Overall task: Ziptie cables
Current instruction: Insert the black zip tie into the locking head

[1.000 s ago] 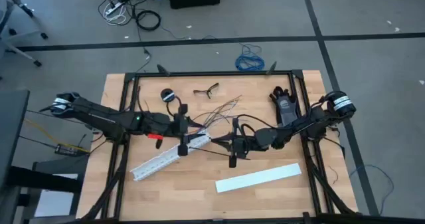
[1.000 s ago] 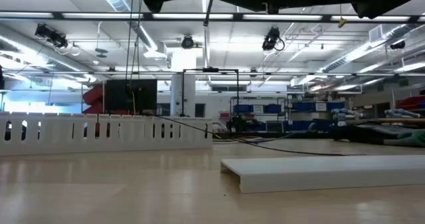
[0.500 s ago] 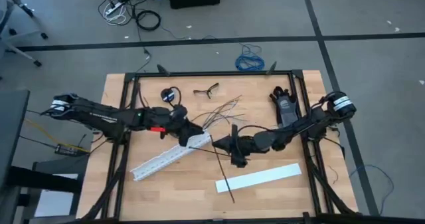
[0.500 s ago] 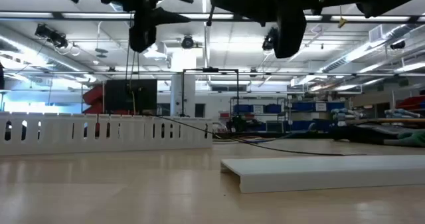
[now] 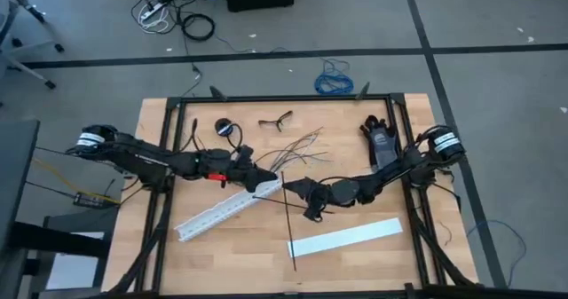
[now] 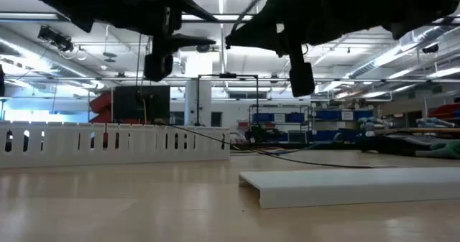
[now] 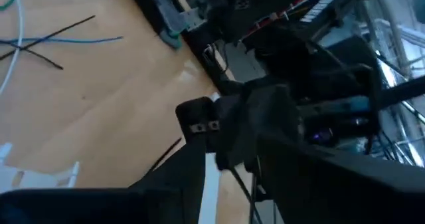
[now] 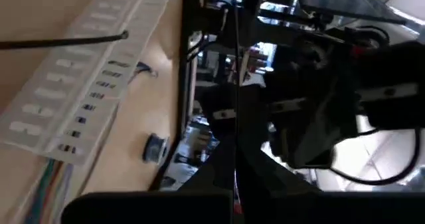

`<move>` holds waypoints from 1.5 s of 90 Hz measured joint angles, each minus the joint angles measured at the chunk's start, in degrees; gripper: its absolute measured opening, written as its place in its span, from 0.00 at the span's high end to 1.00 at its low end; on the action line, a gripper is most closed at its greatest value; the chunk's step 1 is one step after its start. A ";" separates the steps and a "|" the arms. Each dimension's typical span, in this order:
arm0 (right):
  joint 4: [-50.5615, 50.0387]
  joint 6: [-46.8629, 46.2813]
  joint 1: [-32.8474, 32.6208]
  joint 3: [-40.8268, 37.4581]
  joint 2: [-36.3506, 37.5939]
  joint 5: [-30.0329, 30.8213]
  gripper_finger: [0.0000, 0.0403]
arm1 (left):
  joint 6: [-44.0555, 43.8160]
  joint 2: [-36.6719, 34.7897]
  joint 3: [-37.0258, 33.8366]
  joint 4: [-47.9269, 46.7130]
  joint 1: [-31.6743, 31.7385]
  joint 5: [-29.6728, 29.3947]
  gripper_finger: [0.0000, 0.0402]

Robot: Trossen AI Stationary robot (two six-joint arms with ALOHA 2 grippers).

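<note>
High view: both dark arms reach in over the pale wood-grain table (image 5: 222, 255) and meet near its middle. The left gripper (image 5: 257, 178) hangs over the upper end of the white slotted strip (image 5: 217, 214), a long, comb-like plastic channel lying on a slant. The right gripper (image 5: 297, 191) sits just beside it, facing it from the other side. Whether either gripper's fingers are released or clenched, I cannot tell.

The cables (image 5: 297, 145), a loose fan of thin, flexible wires in grey and darker tones, lie spread on the wood just behind the two grippers, near the strip's upper end. A thin, straight black strand (image 5: 291, 239) runs down from below the right gripper toward the flat white cover (image 5: 344, 238), a smooth, plain rectangle lying apart from the slotted strip.

At the table's back edge rest a pair of glasses (image 5: 276, 119) and a small round black object (image 5: 223, 127). A blue coiled cable (image 5: 333, 82) lies on the grey floor beyond.
</note>
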State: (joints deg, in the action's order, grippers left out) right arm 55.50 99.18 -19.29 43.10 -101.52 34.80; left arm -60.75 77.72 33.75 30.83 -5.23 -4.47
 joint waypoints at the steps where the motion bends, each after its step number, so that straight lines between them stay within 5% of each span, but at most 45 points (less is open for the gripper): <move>1: 0.19 0.30 0.00 -0.01 -0.14 0.14 1.00 | -0.34 0.25 -0.01 0.00 0.00 -0.20 0.67; 135: 5.77 -2.25 1.77 0.01 -1.30 -0.53 1.00 | 3.66 3.73 0.05 9.51 0.11 -0.81 0.67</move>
State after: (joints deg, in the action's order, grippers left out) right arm 61.28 96.93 -17.52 43.11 -102.83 34.27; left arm -57.10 81.45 33.80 40.34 -5.13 -5.28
